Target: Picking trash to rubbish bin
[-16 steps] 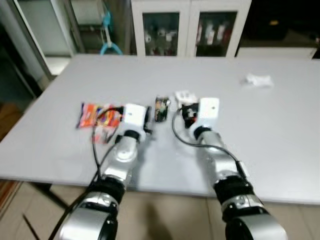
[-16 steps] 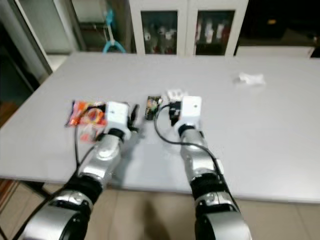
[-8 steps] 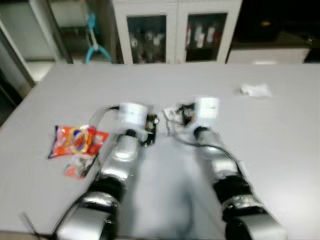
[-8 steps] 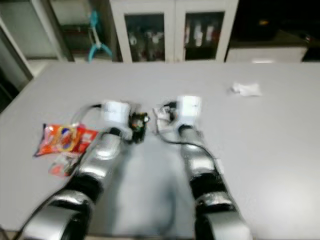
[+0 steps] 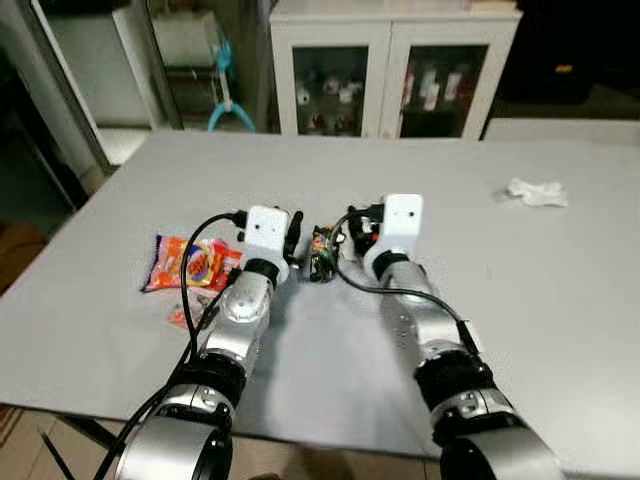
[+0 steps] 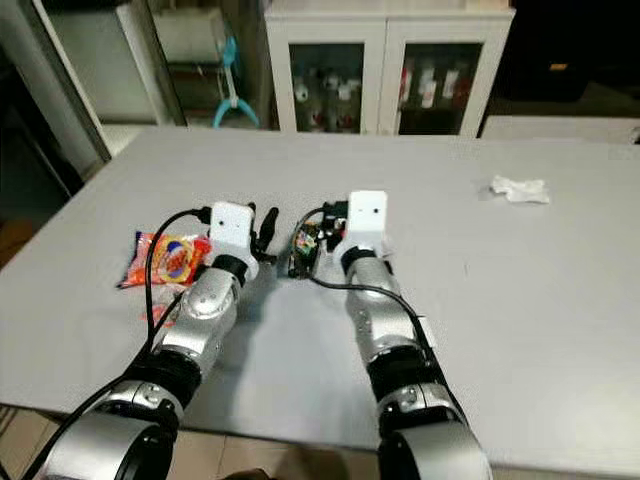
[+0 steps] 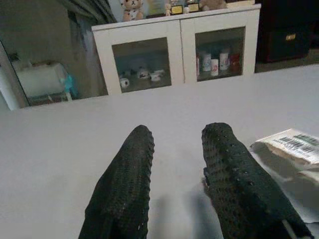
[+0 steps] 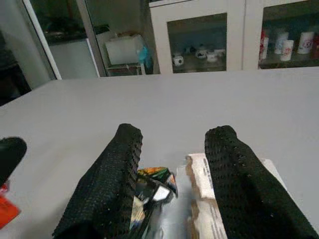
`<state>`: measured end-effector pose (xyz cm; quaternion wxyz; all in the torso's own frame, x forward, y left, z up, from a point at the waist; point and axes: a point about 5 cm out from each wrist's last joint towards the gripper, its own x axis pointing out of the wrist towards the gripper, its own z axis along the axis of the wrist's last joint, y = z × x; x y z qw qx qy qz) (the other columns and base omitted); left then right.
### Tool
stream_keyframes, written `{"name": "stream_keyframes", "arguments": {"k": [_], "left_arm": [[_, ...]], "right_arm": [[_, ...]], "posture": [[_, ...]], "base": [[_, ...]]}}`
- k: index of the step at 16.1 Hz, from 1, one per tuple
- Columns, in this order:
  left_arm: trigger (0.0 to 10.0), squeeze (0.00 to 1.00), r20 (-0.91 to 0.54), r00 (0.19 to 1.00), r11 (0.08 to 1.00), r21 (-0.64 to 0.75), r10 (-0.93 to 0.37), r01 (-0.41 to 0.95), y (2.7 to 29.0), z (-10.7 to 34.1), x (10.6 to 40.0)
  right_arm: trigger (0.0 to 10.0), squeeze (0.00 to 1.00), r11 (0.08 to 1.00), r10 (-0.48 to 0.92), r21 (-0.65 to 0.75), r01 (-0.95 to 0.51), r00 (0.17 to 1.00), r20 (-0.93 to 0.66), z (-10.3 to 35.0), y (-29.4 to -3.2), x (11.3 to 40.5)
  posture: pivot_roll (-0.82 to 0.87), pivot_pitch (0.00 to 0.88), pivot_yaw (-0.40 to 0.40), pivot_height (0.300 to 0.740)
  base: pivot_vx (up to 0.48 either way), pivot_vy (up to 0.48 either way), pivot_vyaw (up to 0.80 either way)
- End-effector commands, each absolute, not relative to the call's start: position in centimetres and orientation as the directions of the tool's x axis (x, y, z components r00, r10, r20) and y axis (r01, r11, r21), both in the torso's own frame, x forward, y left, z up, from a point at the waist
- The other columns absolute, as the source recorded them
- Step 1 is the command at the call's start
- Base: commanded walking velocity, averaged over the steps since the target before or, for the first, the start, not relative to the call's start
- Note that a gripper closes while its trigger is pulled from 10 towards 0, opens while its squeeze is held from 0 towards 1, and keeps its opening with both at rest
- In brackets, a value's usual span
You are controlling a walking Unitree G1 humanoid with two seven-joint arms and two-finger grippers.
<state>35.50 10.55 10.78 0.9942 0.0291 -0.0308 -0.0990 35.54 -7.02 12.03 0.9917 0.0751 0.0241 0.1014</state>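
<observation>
- Grey worktop (image 5: 560,290) carries an orange packet (image 5: 190,262) and crumpled tissue (image 5: 537,191).
- Our left gripper (image 7: 177,164) rests with jaws apart, empty.
- Our right gripper (image 8: 172,172) has jaws open over a dark wrapper (image 8: 152,186).

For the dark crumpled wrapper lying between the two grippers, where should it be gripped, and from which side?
Probably across its raised crumpled middle, coming from the robot's side: the dark wrapper already lies flat on the table below the right gripper's spread fingers.
</observation>
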Motion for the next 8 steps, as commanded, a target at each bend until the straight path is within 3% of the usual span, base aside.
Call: {"name": "stream_keyframes", "arguments": {"k": [1, 2, 4, 8], "left_arm": [[10.0, 0.49, 0.066, 0.980, 0.982, 0.001, -0.189, 0.189, 10.7, 12.2, 36.4], [10.0, 1.00, 0.065, 0.982, 0.982, -0.042, -0.179, 0.182, 10.9, 12.8, 36.8], [10.0, 1.00, 0.061, 0.982, 0.982, -0.057, -0.176, 0.179, 11.0, 13.1, 37.1], [10.0, 1.00, 0.078, 0.954, 0.952, -0.087, -0.289, 0.295, 9.6, 13.8, 36.9]], "right_arm": [[10.0, 0.00, 0.969, 0.200, 0.155, -0.194, 0.979, -0.026, 12.4, -7.1, 35.7], [10.0, 0.00, 0.969, 0.201, 0.154, -0.194, 0.979, -0.029, 12.3, -7.1, 35.7], [10.0, 0.00, 0.969, 0.202, 0.153, -0.195, 0.979, -0.033, 12.2, -7.1, 35.6], [10.0, 0.00, 0.970, 0.202, 0.149, -0.194, 0.979, -0.039, 12.1, -7.1, 35.6]], "posture": [[0.06, 0.000, 0.056, 0.740], [0.06, 0.000, 0.056, 0.740], [0.06, 0.000, 0.056, 0.740], [0.06, 0.000, 0.054, 0.740]], "base": [[0.000, 0.000, 0.00], [0.000, 0.000, 0.00], [0.000, 0.000, 0.00], [0.000, 0.000, 0.00]]}}
